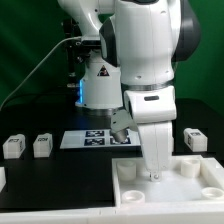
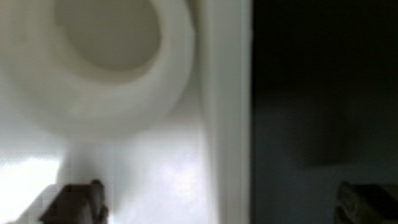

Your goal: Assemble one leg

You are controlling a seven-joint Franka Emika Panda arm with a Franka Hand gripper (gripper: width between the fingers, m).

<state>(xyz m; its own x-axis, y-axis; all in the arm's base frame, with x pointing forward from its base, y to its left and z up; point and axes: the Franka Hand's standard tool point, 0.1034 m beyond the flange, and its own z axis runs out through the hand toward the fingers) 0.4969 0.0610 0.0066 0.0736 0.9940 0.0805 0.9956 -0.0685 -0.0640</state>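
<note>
On the dark surface (image 1: 50,195), toward the exterior view's far right, the leg (image 1: 195,138) stands loose, well apart from the arm; one like block (image 1: 42,146) and its twin (image 1: 12,145) sit at the exterior view's left, beyond the marker board (image 1: 95,138). Nearer, the jaws hang low over the large white tray part (image 1: 125,195); the wrist view shows their dark fingertips (image 2: 71,205) set wide apart, nothing between them but the tray's white face and a round corner hole (image 2: 107,40); so they hold nothing. The leg looks a small, stiff plastic cuboid, likely light and rather smooth; it should not crush, though it could slip or twist if pinched at a corner; taking it across two flat opposite sides, squarely and about mid-height, seems the safest hold, leaving one end free for the hole.
</note>
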